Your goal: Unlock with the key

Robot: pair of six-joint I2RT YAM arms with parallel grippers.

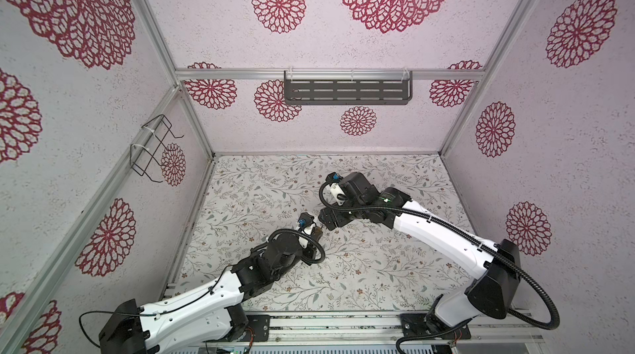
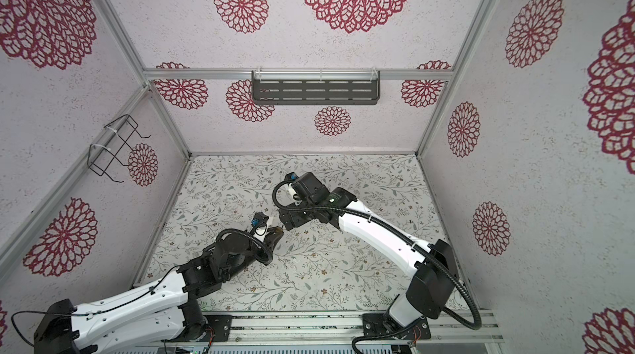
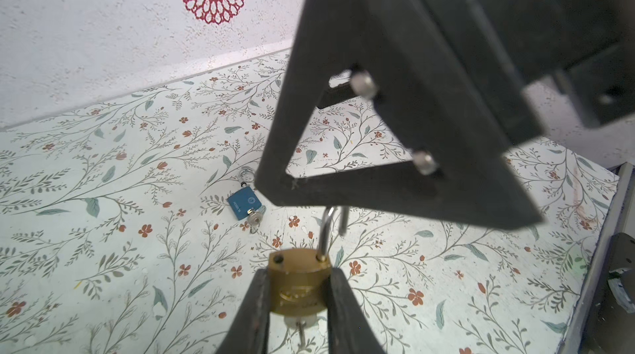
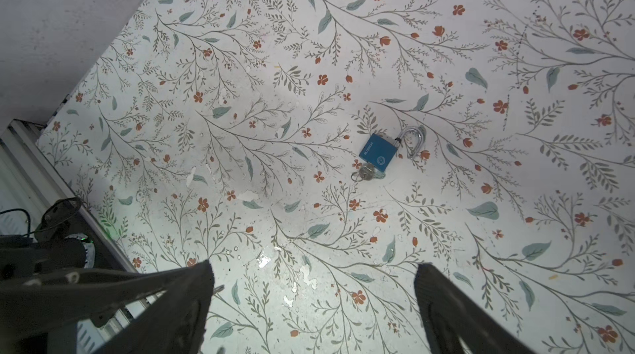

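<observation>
Between the left gripper's (image 3: pixel 299 275) fingers sits the brass padlock (image 3: pixel 296 295), pinched by its narrow sides with the jaws narrowed onto the body and held off the table (image 1: pixel 378 266). Its shackle (image 3: pixel 325 232) points away from the fingertips, one leg seated and the other clear of its hole — so I judge the unlocking itself done. A sliver of metal hanging under the body is likely the key (image 3: pixel 301 330), though too hidden to be sure. Beyond the fingertips, well apart on the table, lies a blue padlock (image 3: pixel 244 205), its own shackle swung out and a second key (image 4: pixel 367 171) in it. The left arm (image 1: pixel 206 297) reaches low and forward toward the middle. Facing it tip to tip, the right gripper (image 4: pixel 314 268) stands spread wide and holds nothing, one finger just by the shackle's bend — contact I cannot tell. The right arm (image 1: pixel 439 232) stretches across with its wrist bent down. What remains, I judge, is to draw the shackle free or set the lock down gently.
</observation>
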